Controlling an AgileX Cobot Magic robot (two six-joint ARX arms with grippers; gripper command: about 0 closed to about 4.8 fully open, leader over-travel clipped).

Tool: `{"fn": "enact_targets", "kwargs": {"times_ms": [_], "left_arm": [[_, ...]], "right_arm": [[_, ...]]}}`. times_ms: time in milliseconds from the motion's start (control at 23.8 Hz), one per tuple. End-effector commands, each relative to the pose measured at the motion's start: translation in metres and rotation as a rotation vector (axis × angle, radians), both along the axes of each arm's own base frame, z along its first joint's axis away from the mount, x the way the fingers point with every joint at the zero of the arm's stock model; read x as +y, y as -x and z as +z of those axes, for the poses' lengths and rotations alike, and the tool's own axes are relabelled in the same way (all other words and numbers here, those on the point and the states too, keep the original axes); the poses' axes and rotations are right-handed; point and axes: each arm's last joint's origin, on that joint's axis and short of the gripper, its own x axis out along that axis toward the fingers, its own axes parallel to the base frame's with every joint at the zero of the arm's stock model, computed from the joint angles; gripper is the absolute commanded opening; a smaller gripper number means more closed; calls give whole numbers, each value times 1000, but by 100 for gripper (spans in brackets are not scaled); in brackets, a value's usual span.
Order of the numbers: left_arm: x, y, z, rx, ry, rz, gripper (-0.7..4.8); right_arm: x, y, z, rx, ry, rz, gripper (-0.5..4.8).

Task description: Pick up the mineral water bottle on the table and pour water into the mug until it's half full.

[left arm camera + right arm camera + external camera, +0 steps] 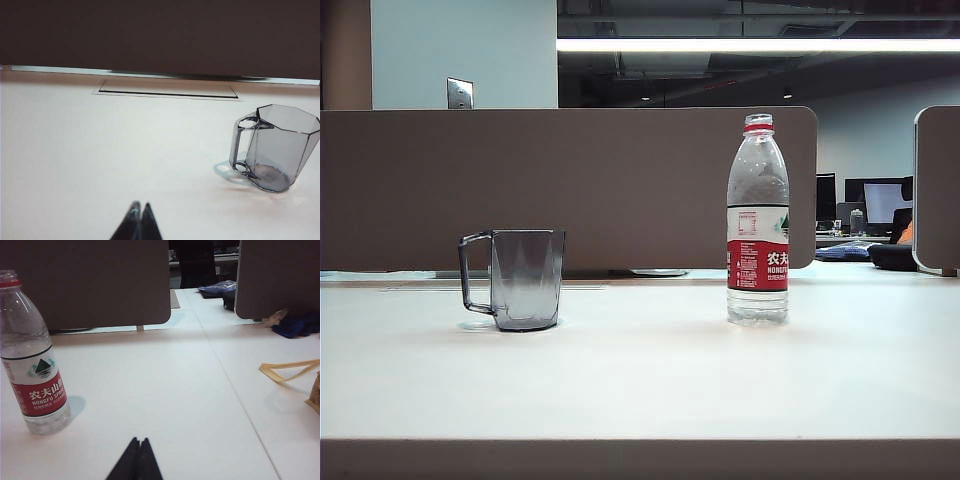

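- The tall clear plastic mineral water bottle (757, 220), with a red neck ring and a white-and-red label, stands upright on the right half of the wide white table (640, 390). Its long axis is vertical and its cap is off.
- The right gripper (138, 442) sits low over the table with the bottle ahead of it and off to one side, near but not touching. Its two dark fingertips are pressed together and hold nothing.
- The small smoky-grey faceted plastic mug (525, 278) stands upright on the left half, well apart from the bottle, its angular handle turned away from the bottle. It looks empty, though the tinted walls make that hard to confirm.
- The left gripper (139, 207) also has its fingertips closed on nothing, with the mug ahead of it and to one side.
- The right arm is judged the nearer one for the bottle; it would need to spread its fingers and approach the upright body side-on.
- Neither arm shows in the exterior view.
- The tabletop is bare and smooth, with a grey front edge and a brown partition panel (570, 180) behind it.
- Beyond is a dim office with a ceiling strip light (760, 45).
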Motion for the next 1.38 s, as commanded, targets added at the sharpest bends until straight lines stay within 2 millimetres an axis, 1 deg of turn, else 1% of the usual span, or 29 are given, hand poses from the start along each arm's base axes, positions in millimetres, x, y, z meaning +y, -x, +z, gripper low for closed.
{"fn": "enact_targets", "kwargs": {"times_ms": [42, 335, 419, 503, 587, 671, 755, 797, 839, 881, 923, 1006, 1174, 1258, 1384], "left_arm": [[0, 0, 3, -14, -1, -5, -5], [0, 0, 3, -14, -1, -5, -5], [0, 1, 4, -18, 0, -5, -5], [0, 2, 9, -31, 9, -5, -5], [0, 7, 30, -49, 28, -5, -5], [0, 14, 47, -60, 28, -6, -5], [0, 20, 64, -79, 28, -11, -5], [0, 27, 77, -95, 26, -30, -5], [0, 30, 84, -103, 25, -44, -5], [-1, 33, 95, -100, 14, -77, -5], [-2, 34, 103, -86, -9, -101, -5], [-3, 34, 115, -52, -36, -136, -5], [-5, 27, 139, -2, -63, -189, -5], [-6, 15, 162, 54, -59, -211, -5], [-6, 8, 176, 93, -66, -216, -5]], "right_arm": [[0, 0, -1, -7, 3, -4, -5], [0, 0, 1, -12, 3, 1, -5], [0, 1, 4, -23, 0, 5, -5], [0, 2, 12, -48, -11, 4, -5], [0, 9, 36, -117, -46, 7, -5], [0, 14, 55, -173, -111, 8, -5], [0, 19, 69, -192, -121, 11, -5], [0, 22, 84, -164, -111, 20, -5], [0, 23, 92, -134, -103, 26, -5], [1, 23, 103, -88, -90, 40, -5], [2, 19, 115, -48, -79, 64, -5], [2, 12, 128, 0, -79, 85, -5], [4, -6, 145, 57, -78, 102, -5], [8, -30, 153, 136, -82, 158, -5], [13, -50, 156, 207, -83, 226, -5]]}}
